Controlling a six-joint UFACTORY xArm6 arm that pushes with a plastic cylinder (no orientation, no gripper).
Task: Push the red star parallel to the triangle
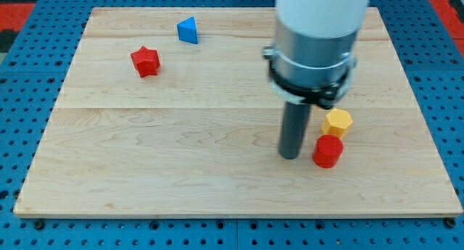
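Note:
A red star [146, 61] lies on the wooden board [181, 148] at the upper left. A blue triangle [188, 30] sits up and to the right of it, near the board's top edge, apart from the star. My tip [290, 156] rests on the board at the lower right, far from the star and triangle. It stands just left of a red cylinder [328, 151], with a narrow gap between them.
A yellow hexagonal block [338, 123] sits just above the red cylinder, right of the rod. The arm's wide grey and white body [316, 40] hangs over the board's upper right. A blue pegboard [29, 76] surrounds the board.

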